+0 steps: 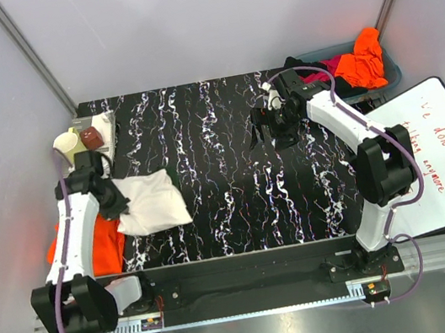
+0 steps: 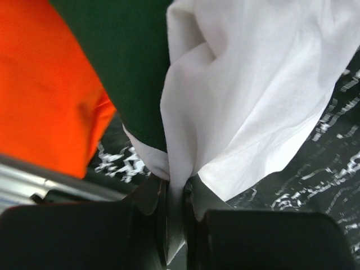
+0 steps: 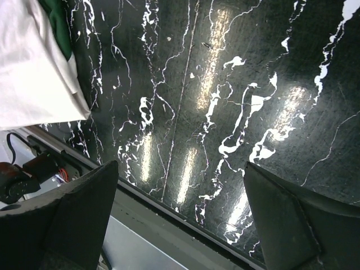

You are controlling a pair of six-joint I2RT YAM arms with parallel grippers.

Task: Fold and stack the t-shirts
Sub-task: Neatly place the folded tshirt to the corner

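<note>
Left pincer (image 2: 175, 188) pinches the soft cream, green-sleeved t-shirt (image 2: 253, 84) at its edge; looks limp and light, corners seem the best hold. Right pincer (image 3: 180, 197) gapes open.

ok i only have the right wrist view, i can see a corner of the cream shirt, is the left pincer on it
observer: yes, the left pincer is shut on a fold of the cream shirt, cloth runs into its closed jaws
operator: anything next to that shirt
observer: an orange shirt, at the left edge of the table
operator: and the rest of them
observer: a heap of shirts sits in a bin at the far right corner
</note>
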